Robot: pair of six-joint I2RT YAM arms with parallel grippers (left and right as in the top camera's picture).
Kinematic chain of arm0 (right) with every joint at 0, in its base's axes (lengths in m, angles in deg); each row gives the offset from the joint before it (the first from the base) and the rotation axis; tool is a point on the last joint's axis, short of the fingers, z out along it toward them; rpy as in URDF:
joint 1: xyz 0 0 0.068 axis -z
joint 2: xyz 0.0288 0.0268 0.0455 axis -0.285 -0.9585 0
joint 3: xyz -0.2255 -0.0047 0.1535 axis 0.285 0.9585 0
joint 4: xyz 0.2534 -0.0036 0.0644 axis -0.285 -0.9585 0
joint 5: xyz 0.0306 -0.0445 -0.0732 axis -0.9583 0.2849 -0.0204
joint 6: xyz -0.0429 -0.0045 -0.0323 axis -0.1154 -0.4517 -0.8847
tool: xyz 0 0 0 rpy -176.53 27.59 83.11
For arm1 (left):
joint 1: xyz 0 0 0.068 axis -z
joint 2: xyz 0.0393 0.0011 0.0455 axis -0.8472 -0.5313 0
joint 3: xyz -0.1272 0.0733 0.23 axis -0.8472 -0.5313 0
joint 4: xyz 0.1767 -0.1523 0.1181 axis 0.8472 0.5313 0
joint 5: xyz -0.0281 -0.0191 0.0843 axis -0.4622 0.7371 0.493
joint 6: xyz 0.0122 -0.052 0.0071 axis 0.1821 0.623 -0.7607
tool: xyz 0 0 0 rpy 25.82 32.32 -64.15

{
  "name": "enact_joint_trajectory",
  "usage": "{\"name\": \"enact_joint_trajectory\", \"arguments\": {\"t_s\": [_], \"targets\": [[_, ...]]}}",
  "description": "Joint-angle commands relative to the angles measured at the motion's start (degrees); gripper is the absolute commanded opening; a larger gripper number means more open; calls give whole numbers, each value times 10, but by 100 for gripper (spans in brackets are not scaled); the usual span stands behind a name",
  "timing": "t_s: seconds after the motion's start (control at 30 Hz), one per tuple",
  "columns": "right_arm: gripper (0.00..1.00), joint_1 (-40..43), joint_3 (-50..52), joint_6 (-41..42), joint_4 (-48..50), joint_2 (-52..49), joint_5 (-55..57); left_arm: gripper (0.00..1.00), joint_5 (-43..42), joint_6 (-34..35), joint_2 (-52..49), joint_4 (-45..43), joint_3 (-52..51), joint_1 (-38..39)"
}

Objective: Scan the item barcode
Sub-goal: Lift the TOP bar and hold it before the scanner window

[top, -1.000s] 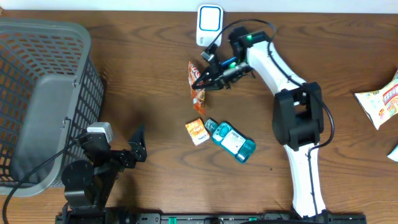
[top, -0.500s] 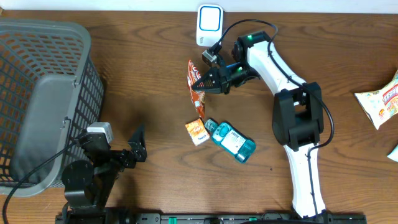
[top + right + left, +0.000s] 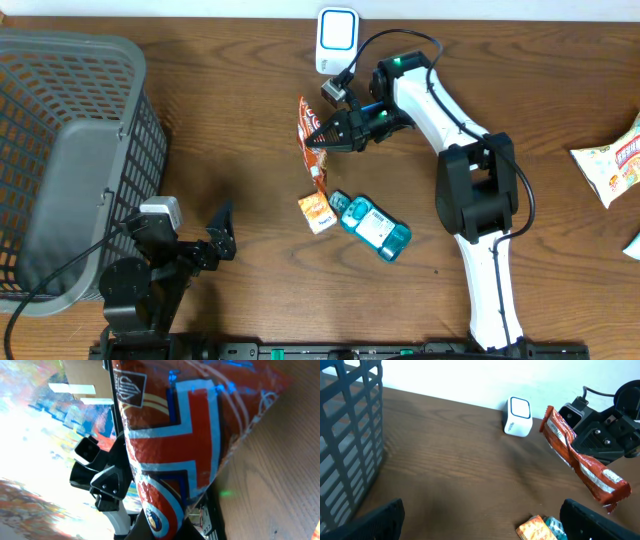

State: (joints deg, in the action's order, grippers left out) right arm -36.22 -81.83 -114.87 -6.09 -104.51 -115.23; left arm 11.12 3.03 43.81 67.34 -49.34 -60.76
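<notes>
While the right gripper (image 3: pixel 316 138) stood pinched on the red-orange snack packet (image 3: pixel 318 170), the packet sat upper centre of the overhead frame, its long axis running roughly top to bottom. The jaws gripped it about mid-length from its right side. White scanner (image 3: pixel 337 40) stood at the top edge, just above and slightly right of the packet's upper end, apart from it. From the left wrist view the packet hung slanted at the right of the frame, its upper end nearer the scanner, and looked clear of the wooden table (image 3: pixel 230 120). The right wrist view was filled with the packet's red, white and blue print, close against the lens; no barcode could be made out there. Left gripper (image 3: pixel 221 235) was held up in the lower left of the overhead frame, fingers spread wide, holding nothing. Grey basket (image 3: pixel 60 150) occupied the left side. Below the held packet, at centre, a small orange packet (image 3: pixel 316 211) lay touching a teal package (image 3: pixel 372 225). Pale snack bag (image 3: pixel 612 165) at the right edge, well apart.
</notes>
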Motion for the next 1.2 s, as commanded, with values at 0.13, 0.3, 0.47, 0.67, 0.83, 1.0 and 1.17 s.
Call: {"name": "enact_joint_trajectory", "arguments": {"t_s": [0.13, 0.3, 0.47, 0.67, 0.83, 1.0, 1.17], "targets": [[1, -8, 0, -91, -5, 22, -15, 99, -5, 3, 0, -1, -1, 1], [1, -10, 0, -184, -5, 22, 34, 99, -5, 3, 0, -1, -1, 2], [1, -10, 0, -264, -2, 22, 89, 99, -5, 3, 0, -1, -1, 1], [1, -10, 0, -240, 67, 22, 209, 99, -5, 3, 0, -1, -1, 1], [1, 6, -1, 60, 209, 22, 403, 99, -5, 3, 0, -1, -1, 1], [1, 16, -45, 189, 267, 22, 628, 99, -5, 3, 0, -1, -1, 1], [1, 10, -107, 248, 308, 22, 783, 99, -5, 3, 0, -1, -1, 1]]}}
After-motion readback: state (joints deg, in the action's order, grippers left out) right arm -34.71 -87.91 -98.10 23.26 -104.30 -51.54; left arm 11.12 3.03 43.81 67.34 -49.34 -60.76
